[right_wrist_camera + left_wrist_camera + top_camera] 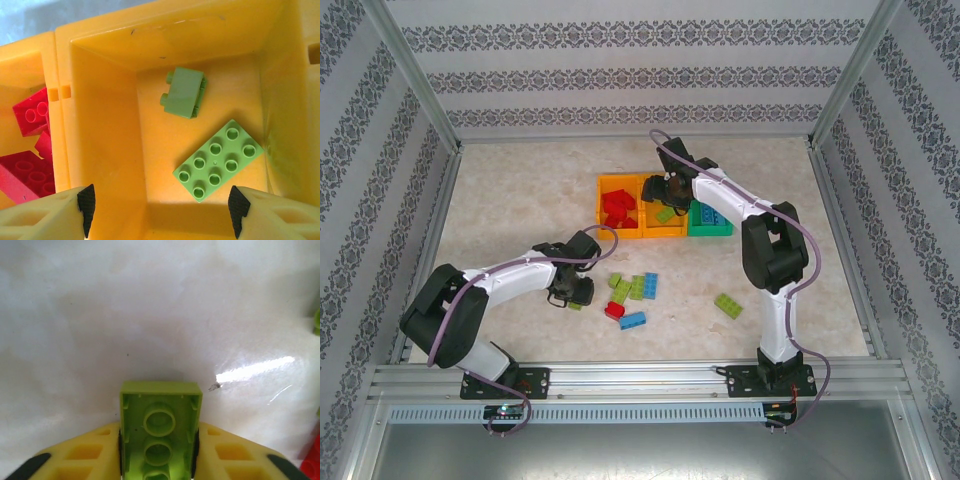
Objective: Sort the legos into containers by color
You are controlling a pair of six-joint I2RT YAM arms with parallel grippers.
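Lime brick (160, 407) pinched in my left gripper (157, 442); my right gripper (162, 207) hangs spread over the middle orange bin (100, 125).

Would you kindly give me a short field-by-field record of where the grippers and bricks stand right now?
left gripper: shut on lime green brick, down at the table
right gripper: open, empty, above middle orange bin
left orange bin: red bricks
middle orange bin: two green bricks
loose bricks: green, blue and red, on the table
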